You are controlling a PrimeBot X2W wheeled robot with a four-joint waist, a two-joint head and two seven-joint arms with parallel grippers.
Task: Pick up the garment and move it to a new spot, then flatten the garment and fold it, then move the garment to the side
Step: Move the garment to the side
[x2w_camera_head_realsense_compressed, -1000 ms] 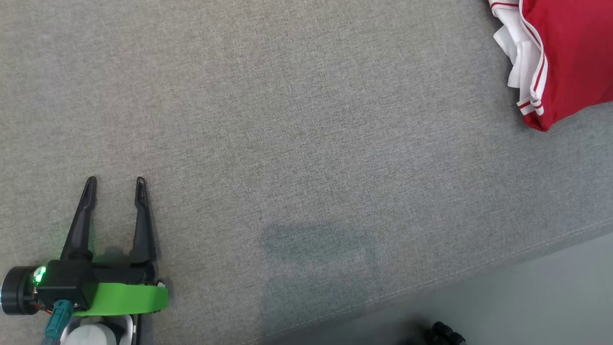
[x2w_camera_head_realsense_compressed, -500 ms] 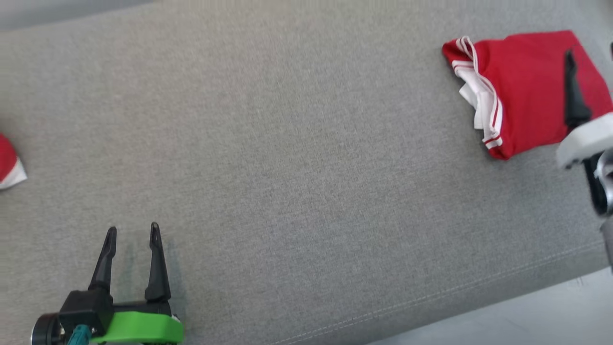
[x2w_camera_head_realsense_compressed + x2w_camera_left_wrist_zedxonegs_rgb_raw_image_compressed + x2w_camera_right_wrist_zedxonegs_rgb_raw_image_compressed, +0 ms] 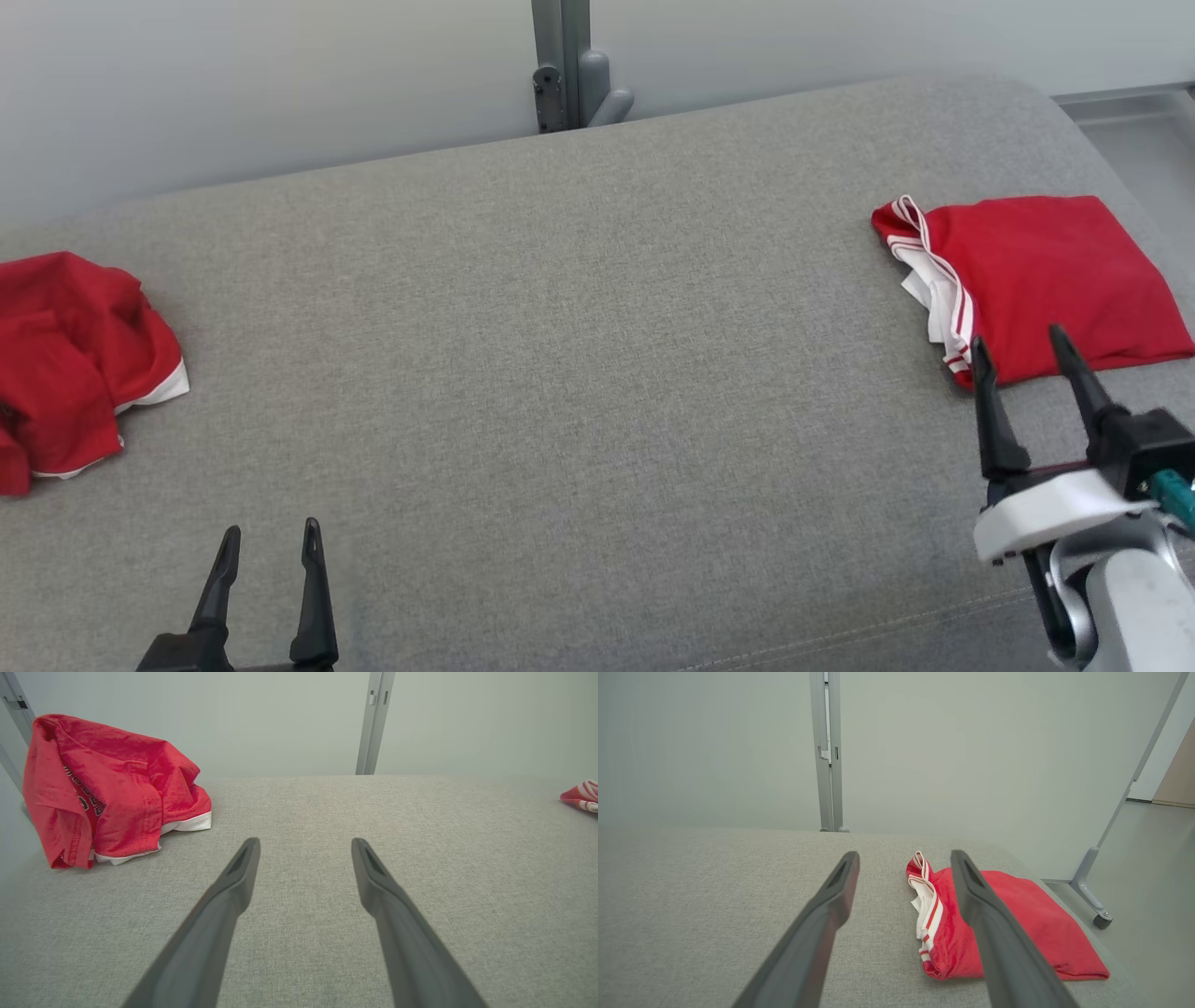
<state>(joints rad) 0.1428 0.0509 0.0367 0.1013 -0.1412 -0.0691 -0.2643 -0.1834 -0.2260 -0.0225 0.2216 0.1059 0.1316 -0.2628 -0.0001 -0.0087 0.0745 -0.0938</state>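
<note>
Right claw [image 3: 1017, 336]: tapered black fingers [image 3: 995, 425], white collar [image 3: 1050, 511], teal connector [image 3: 1174, 491], grey forearm [image 3: 1134, 611].

Grey cushion [image 3: 597, 373], crumpled red garment [image 3: 65, 364], folded red garment [image 3: 1046, 271]

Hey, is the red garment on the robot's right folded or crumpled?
Folded: the garment lies as a flat, compact rectangle on the grey cushion, white striped edges stacked along one side.

We are counting two red garments, a crumpled garment [image 3: 75, 355] at the left edge and a folded garment [image 3: 1046, 271] upper right; two hands, left hand [image 3: 271, 528] and right hand [image 3: 1018, 338]; one bench [image 3: 597, 327]; one post [image 3: 560, 65].
</note>
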